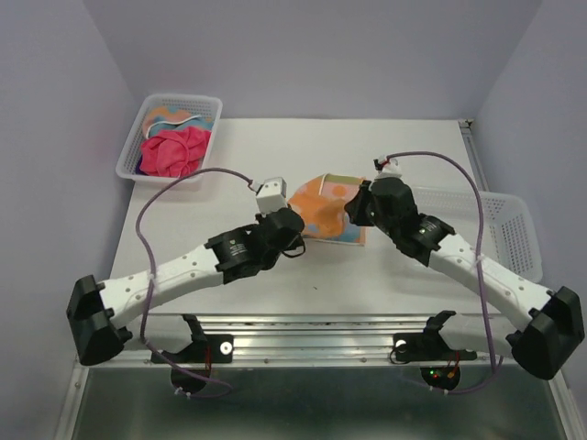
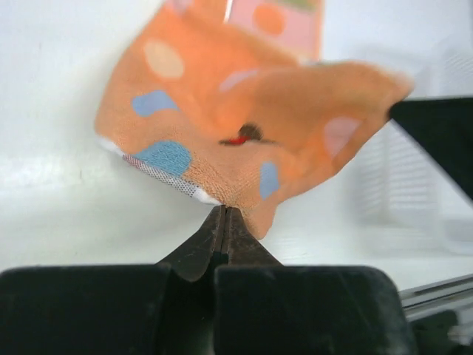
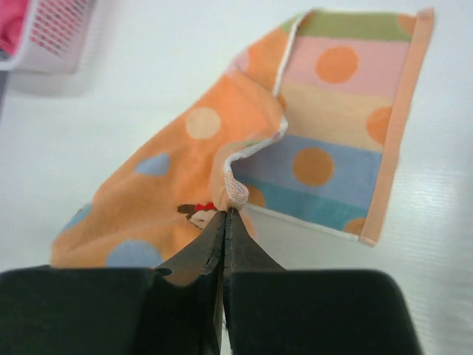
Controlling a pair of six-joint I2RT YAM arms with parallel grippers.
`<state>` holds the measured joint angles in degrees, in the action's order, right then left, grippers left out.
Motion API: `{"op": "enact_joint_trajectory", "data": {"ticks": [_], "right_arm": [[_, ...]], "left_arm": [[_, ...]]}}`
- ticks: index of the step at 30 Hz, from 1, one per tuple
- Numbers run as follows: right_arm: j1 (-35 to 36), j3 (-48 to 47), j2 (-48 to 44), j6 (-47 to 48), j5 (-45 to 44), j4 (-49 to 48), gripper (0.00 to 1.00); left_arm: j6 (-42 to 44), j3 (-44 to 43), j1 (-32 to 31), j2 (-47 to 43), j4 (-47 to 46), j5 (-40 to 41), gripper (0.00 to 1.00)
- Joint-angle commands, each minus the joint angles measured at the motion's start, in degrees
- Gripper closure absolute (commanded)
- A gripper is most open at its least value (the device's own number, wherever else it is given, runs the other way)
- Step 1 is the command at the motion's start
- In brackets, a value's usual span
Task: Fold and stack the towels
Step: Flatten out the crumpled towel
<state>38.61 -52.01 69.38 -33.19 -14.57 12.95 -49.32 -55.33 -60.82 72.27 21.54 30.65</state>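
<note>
The orange towel with coloured dots and stripes lies partly lifted at the middle of the table. My left gripper is shut on its near left corner and holds it off the table. My right gripper is shut on a white-hemmed corner of the same towel, folded over the striped side. A pink-red towel and a light blue towel with orange dots lie in the white mesh basket at the back left. The dark purple towel shows partly under the pink-red one.
A second white mesh basket stands at the right edge of the table, behind my right arm. A corner of the back-left basket shows in the right wrist view. A metal rail runs along the near edge.
</note>
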Motion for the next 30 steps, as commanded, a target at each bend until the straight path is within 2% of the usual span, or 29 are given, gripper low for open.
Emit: {"op": "enact_joint_trajectory", "data": {"ticks": [1,4,6,12,17,20,25,28,30], "right_arm": [[-0.29,-5.99,-6.97,2.42,1.81,-0.47,0.99],[-0.29,-10.29,-10.14,2.96,4.45,0.23,0.99],[-0.29,-12.67,-11.11,3.31,7.44,0.93,0.99],[-0.29,-24.97,-13.22,2.26,12.36,4.18,0.99],[-0.29,-32.09,-14.71,0.94,17.19,6.82,0.99],[-0.29,-32.98,-16.03,-0.11,20.35,6.65,0.99],[-0.29,-28.78,-18.84,-2.75,24.76,4.63,0.99],[-0.29,-26.14,-19.9,-3.11,24.68,4.28,0.99],[-0.38,-24.02,-20.43,-2.93,21.53,4.54,0.99]], "left_arm": [[9.14,-6.36,-0.35,-10.2,-5.8,7.4,1.0],[15.91,-8.03,-0.27,-15.83,-13.7,4.07,1.0],[17.76,-10.31,-0.27,-17.07,-15.56,0.47,1.0],[26.37,-25.76,-0.27,-15.85,-14.52,-7.35,1.0],[26.91,-30.18,-0.27,-17.51,-14.33,-17.01,1.0],[26.38,-30.98,-0.35,-18.57,-14.51,-20.53,1.0],[24.54,-30.9,-0.35,-18.3,-13.28,-23.45,1.0],[23.22,-27.83,-0.27,-19.7,-13.45,-21.17,1.0],[22.52,-26.15,-0.27,-20.32,-13.54,-16.61,1.0]]}}
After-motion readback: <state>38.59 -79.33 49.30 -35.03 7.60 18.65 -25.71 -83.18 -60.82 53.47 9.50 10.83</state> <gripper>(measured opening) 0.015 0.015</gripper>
